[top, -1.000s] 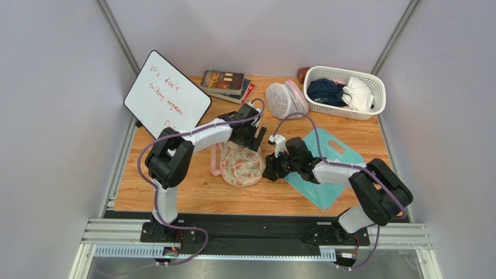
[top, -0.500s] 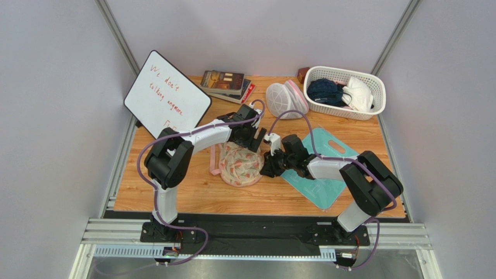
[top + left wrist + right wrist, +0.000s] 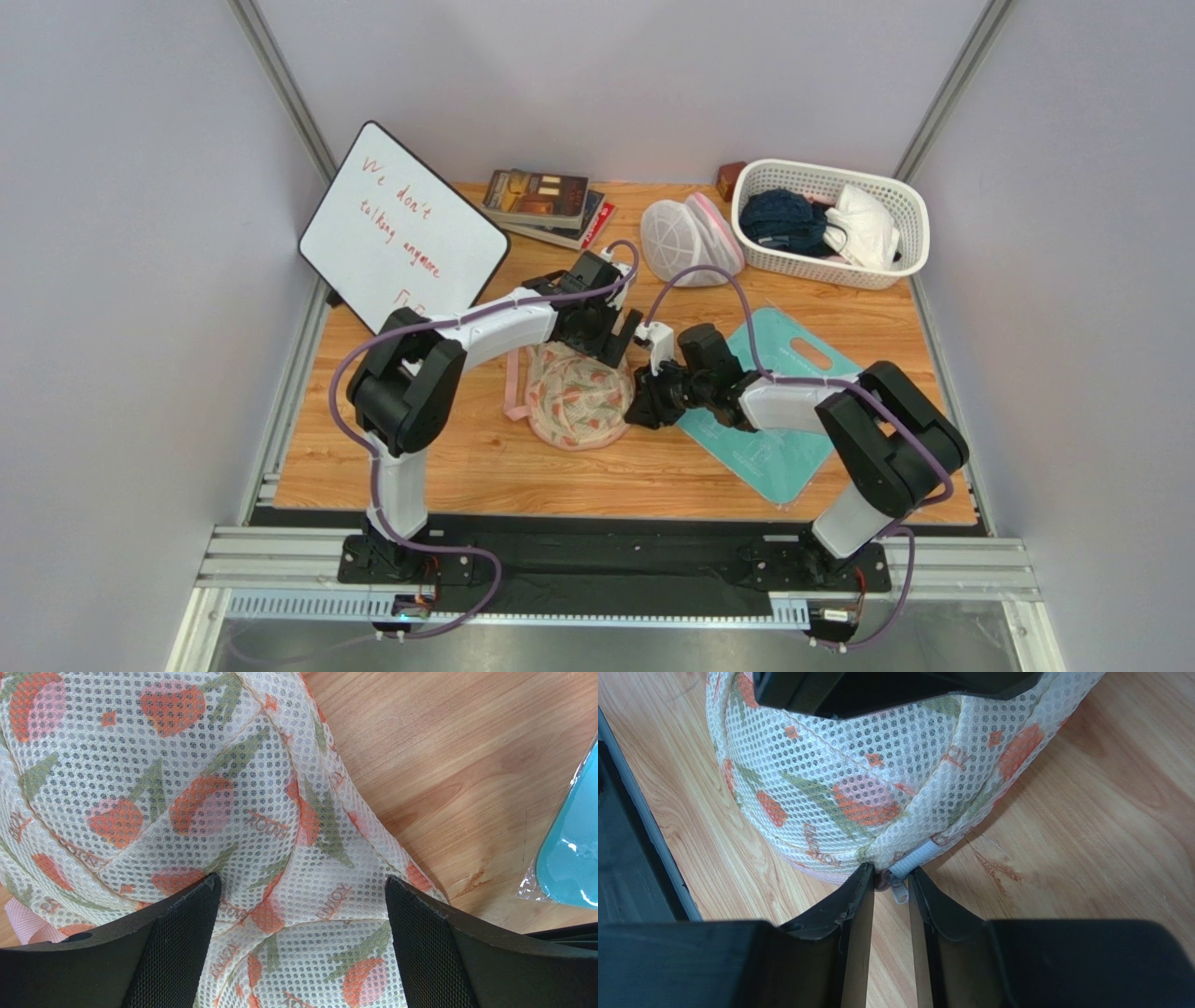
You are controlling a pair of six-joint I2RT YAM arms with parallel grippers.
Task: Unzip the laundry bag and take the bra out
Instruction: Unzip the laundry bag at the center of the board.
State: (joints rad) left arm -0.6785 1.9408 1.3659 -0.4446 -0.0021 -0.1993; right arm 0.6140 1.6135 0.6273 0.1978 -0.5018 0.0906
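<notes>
1. The laundry bag (image 3: 579, 396) lay flat on the wooden table (image 3: 463, 462), near its middle and just left of a teal mat (image 3: 786, 406). Its pink strap (image 3: 516, 392) trailed off its left side.
2. From above, the left gripper (image 3: 596, 333) covered the bag's far edge, so I could not see that part.
3. In the left wrist view the left gripper (image 3: 302, 910) stood spread wide, its two dark fingers (image 3: 175, 938) straddling the printed mesh of the bag (image 3: 210, 812). I could not tell whether they pressed on the cloth or only hung above it.
4. The right gripper (image 3: 648, 406) met the bag's right edge. From above, its tips were lost against the dark arm.
5. Up close, the right gripper (image 3: 889, 882) was nearly closed, straddling the small zip pull (image 3: 899, 892) at the bag's (image 3: 878, 798) seam.
6. How far the zip stood open was hidden. Nothing inside the bag could be made out through the mesh.
7. At the back stood a whiteboard (image 3: 400, 224), its lower writing too small to read, some books (image 3: 547, 203), a white mesh dome (image 3: 687, 238) and a basket (image 3: 831, 269) of clothes.
</notes>
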